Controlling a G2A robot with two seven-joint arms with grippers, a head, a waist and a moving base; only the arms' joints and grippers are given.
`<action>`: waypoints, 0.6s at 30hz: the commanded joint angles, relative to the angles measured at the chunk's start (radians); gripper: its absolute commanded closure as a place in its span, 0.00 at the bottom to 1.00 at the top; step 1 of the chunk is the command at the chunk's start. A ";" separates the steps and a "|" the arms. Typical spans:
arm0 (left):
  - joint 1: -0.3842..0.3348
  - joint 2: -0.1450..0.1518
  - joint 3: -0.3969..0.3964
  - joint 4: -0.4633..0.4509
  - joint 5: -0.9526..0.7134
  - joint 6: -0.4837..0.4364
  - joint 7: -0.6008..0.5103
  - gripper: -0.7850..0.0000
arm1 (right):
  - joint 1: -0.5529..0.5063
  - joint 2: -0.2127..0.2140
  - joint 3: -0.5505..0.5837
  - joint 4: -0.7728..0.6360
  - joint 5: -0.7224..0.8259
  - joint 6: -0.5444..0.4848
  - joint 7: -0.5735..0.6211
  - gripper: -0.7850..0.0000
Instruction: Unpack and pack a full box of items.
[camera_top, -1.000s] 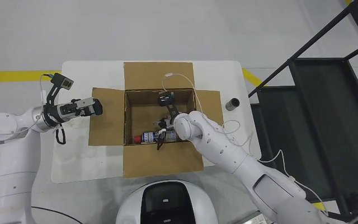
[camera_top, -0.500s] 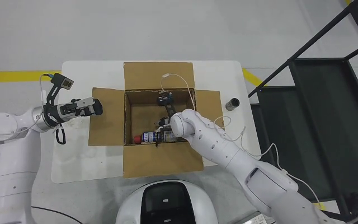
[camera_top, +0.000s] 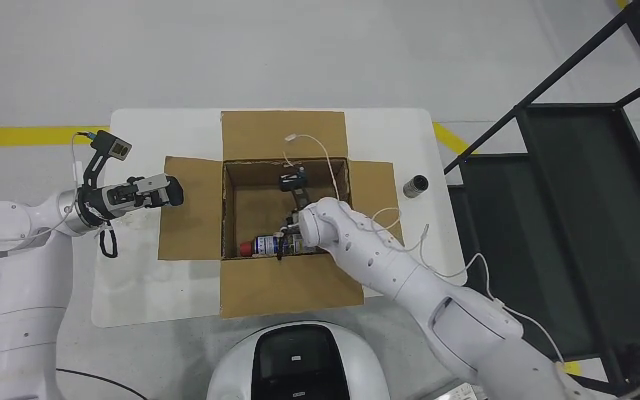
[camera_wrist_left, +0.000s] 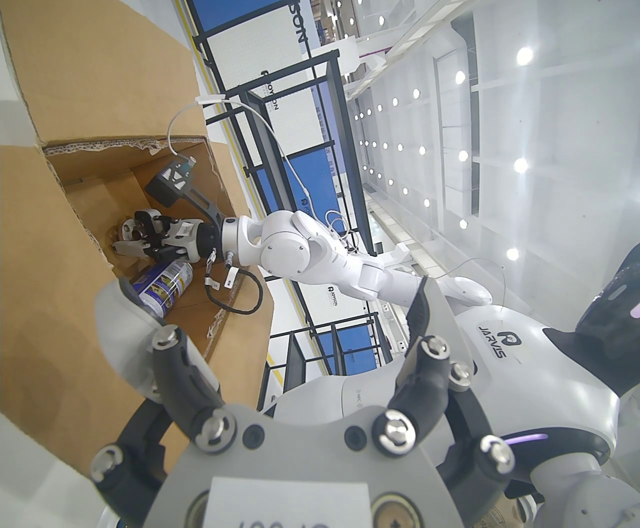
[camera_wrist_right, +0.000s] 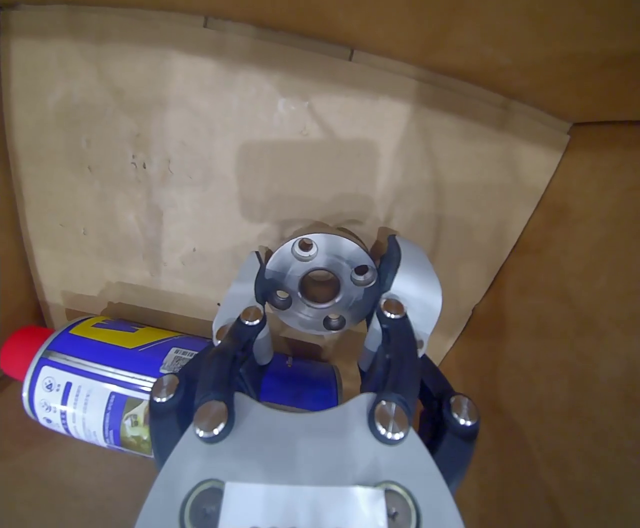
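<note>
An open cardboard box (camera_top: 285, 135) stands in the middle of the white table. My right gripper (camera_wrist_right: 322, 270) is down inside it, closing on a round metal flange (camera_wrist_right: 320, 287) with several bolt holes, one finger on each side of its rim. A blue and yellow spray can (camera_wrist_right: 100, 380) with a red cap lies on its side on the box floor, just beside the gripper; the same spray can (camera_top: 265, 245) rests by the box's near wall. My left gripper (camera_top: 175, 190) stays open over the table to the left of the box, with nothing between its fingers (camera_wrist_left: 425, 300).
A small metal cylinder (camera_top: 415, 185) stands on the table right of the box. A black metal frame (camera_top: 540, 170) rises beyond the table's right edge. The box's four flaps (camera_top: 190, 220) lie folded outward. A white cable (camera_top: 320, 150) arches over the far flap.
My right arm has eased slightly leftward inside the box. The left arm has stayed where it was.
</note>
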 joint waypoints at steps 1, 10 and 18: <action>0.000 0.000 0.000 0.000 0.000 0.000 0.000 0.00 | -0.001 -0.002 0.003 -0.005 -0.009 0.003 -0.001 1.00; 0.000 0.000 0.000 0.000 0.000 0.000 0.000 0.00 | -0.056 0.037 0.066 -0.223 -0.103 -0.049 0.067 1.00; 0.000 0.000 0.000 0.000 0.000 0.000 0.000 0.00 | -0.205 0.118 0.231 -0.573 -0.236 -0.114 0.235 1.00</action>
